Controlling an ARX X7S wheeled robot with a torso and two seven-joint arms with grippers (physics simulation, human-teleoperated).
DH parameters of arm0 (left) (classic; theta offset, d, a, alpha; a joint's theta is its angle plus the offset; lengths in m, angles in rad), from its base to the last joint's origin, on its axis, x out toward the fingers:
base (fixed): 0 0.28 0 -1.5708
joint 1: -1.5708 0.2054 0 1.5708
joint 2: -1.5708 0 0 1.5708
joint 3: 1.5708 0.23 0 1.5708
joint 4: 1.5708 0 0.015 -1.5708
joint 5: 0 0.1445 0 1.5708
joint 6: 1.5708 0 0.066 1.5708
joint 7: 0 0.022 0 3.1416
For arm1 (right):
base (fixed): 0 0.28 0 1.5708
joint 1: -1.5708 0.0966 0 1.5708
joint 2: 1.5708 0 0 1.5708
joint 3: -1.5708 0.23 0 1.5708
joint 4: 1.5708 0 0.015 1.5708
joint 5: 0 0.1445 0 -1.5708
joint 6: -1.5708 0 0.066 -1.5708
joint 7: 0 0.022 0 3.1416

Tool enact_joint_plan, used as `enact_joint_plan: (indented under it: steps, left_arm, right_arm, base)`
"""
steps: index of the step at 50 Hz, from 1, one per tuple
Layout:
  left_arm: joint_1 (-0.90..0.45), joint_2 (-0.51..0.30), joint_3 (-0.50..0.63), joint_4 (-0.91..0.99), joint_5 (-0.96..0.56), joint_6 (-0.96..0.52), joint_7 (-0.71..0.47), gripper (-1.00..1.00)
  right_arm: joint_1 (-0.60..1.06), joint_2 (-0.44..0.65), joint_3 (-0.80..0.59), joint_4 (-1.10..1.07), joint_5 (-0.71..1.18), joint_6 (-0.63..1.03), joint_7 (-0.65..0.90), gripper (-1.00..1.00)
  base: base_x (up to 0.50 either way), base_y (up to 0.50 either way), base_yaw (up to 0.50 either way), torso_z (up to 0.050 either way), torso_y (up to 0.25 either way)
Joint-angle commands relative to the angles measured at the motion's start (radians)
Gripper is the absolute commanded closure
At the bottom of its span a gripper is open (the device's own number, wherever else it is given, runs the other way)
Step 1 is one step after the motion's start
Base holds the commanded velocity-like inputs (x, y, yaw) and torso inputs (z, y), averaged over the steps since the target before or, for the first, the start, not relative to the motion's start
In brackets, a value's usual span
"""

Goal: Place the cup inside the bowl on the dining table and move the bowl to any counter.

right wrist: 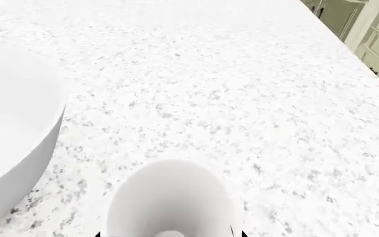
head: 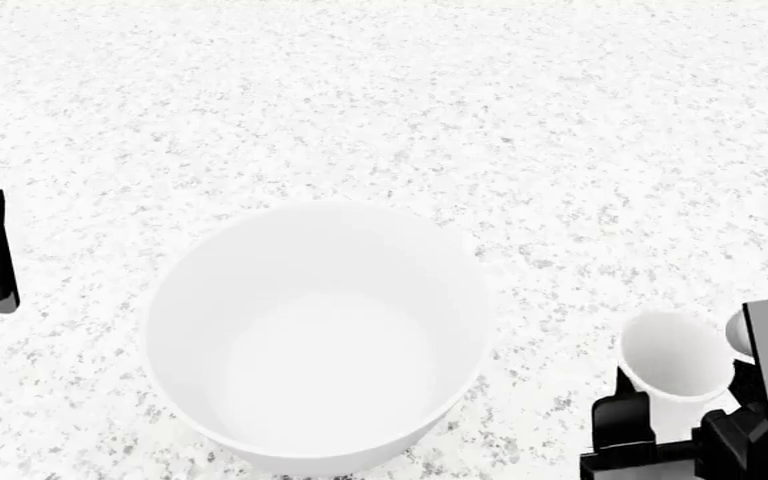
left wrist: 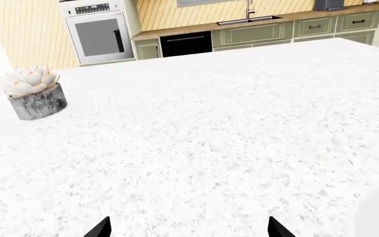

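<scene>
The cup stands upright on the table, just beside the bowl toward the table's right edge, apart from it. The right pincer straddles the cup; whether it grips I cannot tell. The left pincer hangs wide, holding nothing. A potted succulent sits farther off.

The cup stands upright right of the empty bowl on the dining table.

The right gripper is blocky matte black, with a flat pale grey panel on its outer side. The left gripper shows two pointed black tips.
</scene>
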Motion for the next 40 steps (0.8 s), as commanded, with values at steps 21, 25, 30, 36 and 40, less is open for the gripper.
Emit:
enact_joint_plan:
  steps: [21,25,30,36,40]
  left_arm:
    - [-0.004,-0.001,0.030,-0.028,0.009,0.033,-0.001,-1.00]
    - [-0.004,0.002,0.035,-0.030,0.010,0.034,-0.004,-1.00]
    - [0.004,0.002,0.038,-0.032,0.013,0.043,-0.004,-1.00]
    - [-0.010,0.003,0.029,-0.016,-0.009,0.017,-0.018,-1.00]
    - [-0.004,0.002,0.036,-0.020,-0.002,0.033,-0.013,-1.00]
  right_arm:
    - [0.687,-0.156,-0.182,0.043,0.286,0.234,0.196,1.00]
    - [0.725,-0.211,-0.225,0.058,0.372,0.249,0.240,1.00]
    - [0.720,-0.253,-0.269,0.064,0.379,0.238,0.233,1.00]
    - [0.721,-0.310,-0.358,0.097,0.300,0.228,0.148,1.00]
    - [0.722,-0.336,-0.414,0.124,0.243,0.213,0.098,1.00]
  base:
    - [0.00,0.00,0.00,0.000,0.000]
    - [0.00,0.00,0.00,0.000,0.000]
    - [0.00,0.00,0.00,0.000,0.000]
    - [0.00,0.00,0.00,0.000,0.000]
    - [0.00,0.00,0.00,0.000,0.000]
